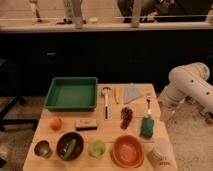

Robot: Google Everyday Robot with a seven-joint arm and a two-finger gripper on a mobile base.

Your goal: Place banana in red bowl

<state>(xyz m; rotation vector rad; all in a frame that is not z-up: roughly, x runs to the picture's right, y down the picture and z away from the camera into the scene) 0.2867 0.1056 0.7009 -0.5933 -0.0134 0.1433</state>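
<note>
Light wooden table (107, 129): carries all the task items. White robot arm (187, 82): stands off the table's right edge. Its gripper (167, 114) hangs beside that edge, released and grasping nothing. Wide, shallow, round orange-red bowl (117, 150): at the table's front, empty. Small pale-yellow banana (118, 94): lies at the back, between the metal spoon (106, 102) and the grey-blue cloth (132, 93), well apart from the bowl. Status: no step is completed; approach, grasp, transfer and release all remain.

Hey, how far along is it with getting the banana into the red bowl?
Nothing done yet: the banana lies on the table beside the spoon, and the red bowl is empty. The gripper hangs open off the table's right edge, holding nothing. Reach, grasp and placing remain.
</note>
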